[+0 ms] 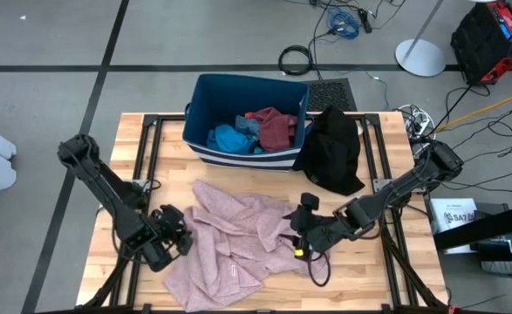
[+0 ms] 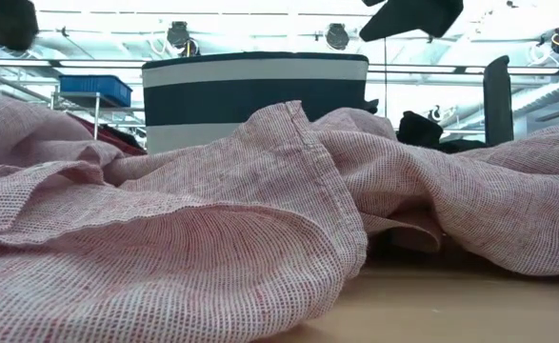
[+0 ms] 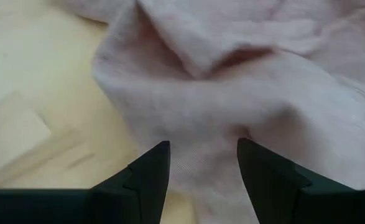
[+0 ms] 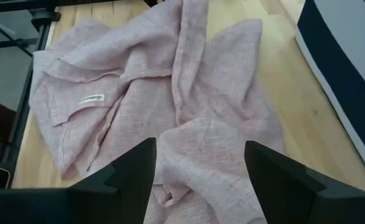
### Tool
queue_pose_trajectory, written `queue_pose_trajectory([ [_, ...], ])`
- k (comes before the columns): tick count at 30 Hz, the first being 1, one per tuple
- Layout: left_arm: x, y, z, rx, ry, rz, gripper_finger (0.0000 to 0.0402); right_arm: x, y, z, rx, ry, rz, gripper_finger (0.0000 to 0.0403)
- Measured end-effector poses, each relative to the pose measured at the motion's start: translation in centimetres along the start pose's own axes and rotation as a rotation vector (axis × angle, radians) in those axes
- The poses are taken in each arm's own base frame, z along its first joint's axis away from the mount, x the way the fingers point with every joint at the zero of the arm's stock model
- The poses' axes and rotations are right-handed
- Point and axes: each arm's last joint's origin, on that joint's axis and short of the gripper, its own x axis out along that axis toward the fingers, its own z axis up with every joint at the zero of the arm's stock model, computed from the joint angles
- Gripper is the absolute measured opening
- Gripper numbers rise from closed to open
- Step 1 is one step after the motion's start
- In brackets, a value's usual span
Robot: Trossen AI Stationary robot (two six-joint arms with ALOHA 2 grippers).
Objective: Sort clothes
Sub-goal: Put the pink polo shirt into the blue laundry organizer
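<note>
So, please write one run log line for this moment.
left gripper: open at pink garment | right gripper: open above it | bin: holds clothes

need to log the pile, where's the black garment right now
In the high view the black garment lies on the table's far right part, bunched against the right end of the dark blue bin, beyond the pale pink garment.

A pale pink garment (image 1: 229, 240) of loosely woven fabric lies crumpled and spread flat near the front edge of the surface (image 1: 151, 157), a small white label showing on one fold. A black garment (image 1: 334, 153) lies heaped toward the back right corner, against the bin (image 1: 238, 92). Inside the bin rest a maroon piece (image 1: 277, 129), a bright blue piece (image 1: 231, 139) and a small red item (image 1: 252, 114).
</note>
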Motion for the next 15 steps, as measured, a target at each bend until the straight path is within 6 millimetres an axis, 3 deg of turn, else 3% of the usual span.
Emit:
queue_pose_trajectory([
  [15,6.7,2.1,2.5,0.087,-0.068,-0.028,0.0196,0.0,0.0,0.0,0.01,-0.016,-0.027,0.0233],
])
